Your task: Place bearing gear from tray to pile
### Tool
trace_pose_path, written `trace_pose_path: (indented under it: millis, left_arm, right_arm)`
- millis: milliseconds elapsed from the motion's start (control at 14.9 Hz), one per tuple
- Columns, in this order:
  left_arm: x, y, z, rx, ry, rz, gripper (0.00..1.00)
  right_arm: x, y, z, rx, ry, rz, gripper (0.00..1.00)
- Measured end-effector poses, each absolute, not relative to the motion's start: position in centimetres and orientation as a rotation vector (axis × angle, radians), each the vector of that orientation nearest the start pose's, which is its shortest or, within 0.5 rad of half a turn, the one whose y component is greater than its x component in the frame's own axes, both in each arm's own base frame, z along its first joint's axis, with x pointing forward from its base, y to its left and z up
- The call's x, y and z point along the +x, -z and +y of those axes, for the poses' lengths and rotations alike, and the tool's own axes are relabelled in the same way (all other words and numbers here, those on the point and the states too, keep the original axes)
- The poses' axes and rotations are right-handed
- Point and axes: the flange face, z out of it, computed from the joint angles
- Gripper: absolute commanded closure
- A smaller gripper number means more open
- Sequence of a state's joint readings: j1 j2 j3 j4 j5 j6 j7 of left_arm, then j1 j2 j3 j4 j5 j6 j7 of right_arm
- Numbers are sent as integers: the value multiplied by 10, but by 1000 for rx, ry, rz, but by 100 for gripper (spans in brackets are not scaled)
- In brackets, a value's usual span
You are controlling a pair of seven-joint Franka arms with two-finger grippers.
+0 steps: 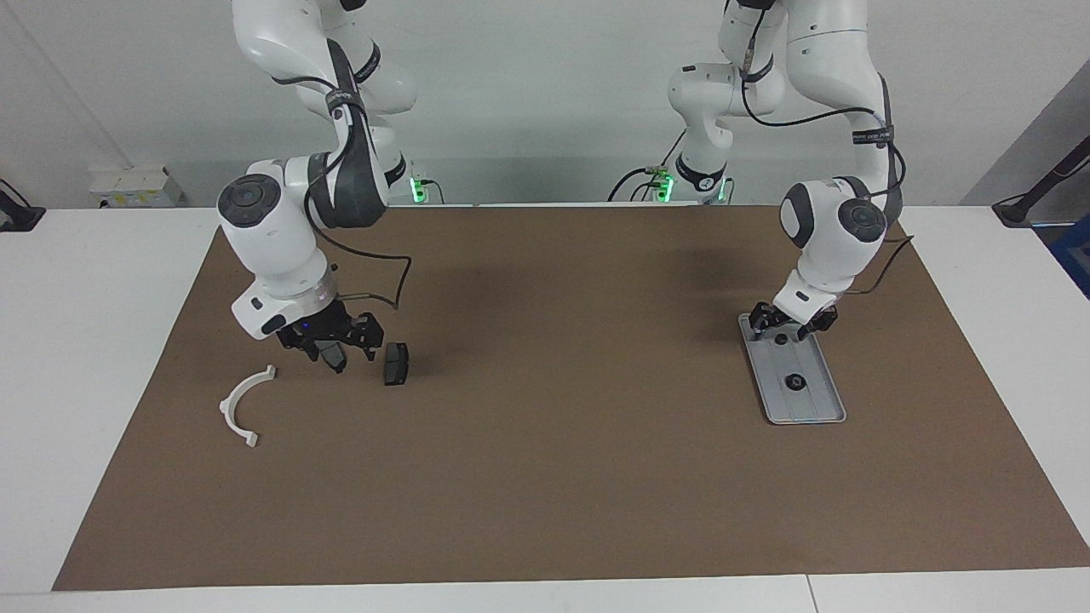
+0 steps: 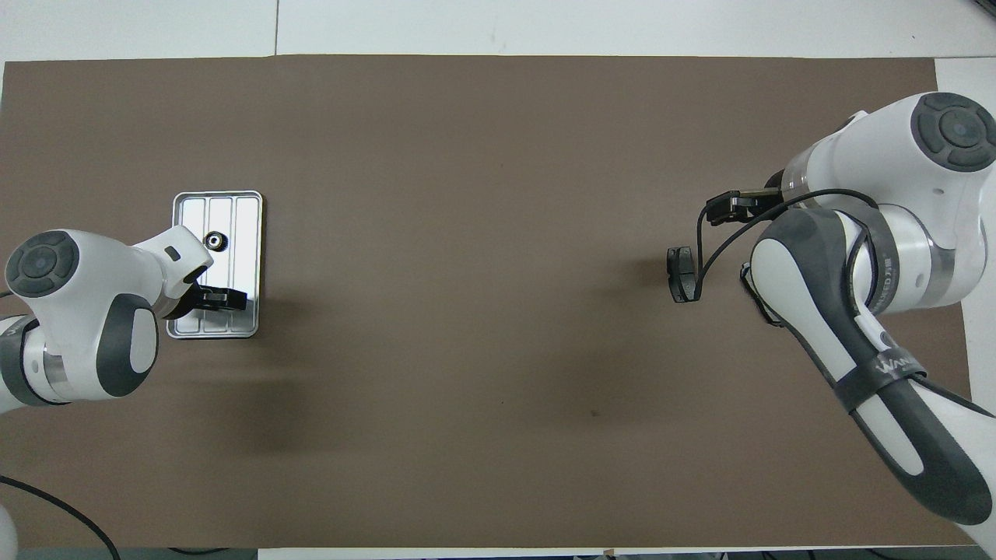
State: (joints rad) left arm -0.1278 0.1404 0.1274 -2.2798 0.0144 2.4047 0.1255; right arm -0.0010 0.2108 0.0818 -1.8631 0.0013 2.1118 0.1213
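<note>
The tray [image 1: 817, 407], at the right of the facing view, looks like silver-grey metal, ridged lengthwise, with a soft sheen. The small gear [image 1: 794, 382] on it is dark and dull. A brown mat [image 1: 545, 477] with a matt, paper-like surface covers most of the smooth white table [image 1: 102, 281]. At lower left, the curved bracket [image 1: 243, 404] looks like white plastic. The brake pad [image 1: 396, 363] beside it is dark grey and matt. The arms' shells are glossy white.

white bracket [image 1: 245, 402] hidden overhead
</note>
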Motion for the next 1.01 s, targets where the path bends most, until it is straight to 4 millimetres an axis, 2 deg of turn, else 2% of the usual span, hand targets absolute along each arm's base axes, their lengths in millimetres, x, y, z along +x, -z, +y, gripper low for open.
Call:
trace_pose_path:
  millis: [67,135,471,605,740,874,942,1009]
  left_arm:
    - [528,-294,-1,-3108,-21,216,97]
    - [529,-295,-2,-3108,-17,219,100]
    - [531,-300,0,-3108,-4,215,100]
    - [538,-311,0,-3109,-25,212,100]
    - [557,-349,-2,-3137,-85,181,100]
    - [577,-407,-14,-3196,-121,143,100]
    - [583,-433,-27,-3211,-125,119,100]
    - [585,-450,-53,-3216,-113,82,100]
  right_arm:
    - [613,-409,47,-3118,57,67,0]
    - [613,-409,47,-3118,57,68,0]
    - [613,-409,47,-3118,58,68,0]
    - [613,-409,45,-3118,58,73,0]
    - [613,-409,45,-3118,57,73,0]
    - [613,-409,46,-3118,57,72,0]
    - [613,-409,46,-3118,57,72,0]
    - [613,-409,46,-3118,57,72,0]
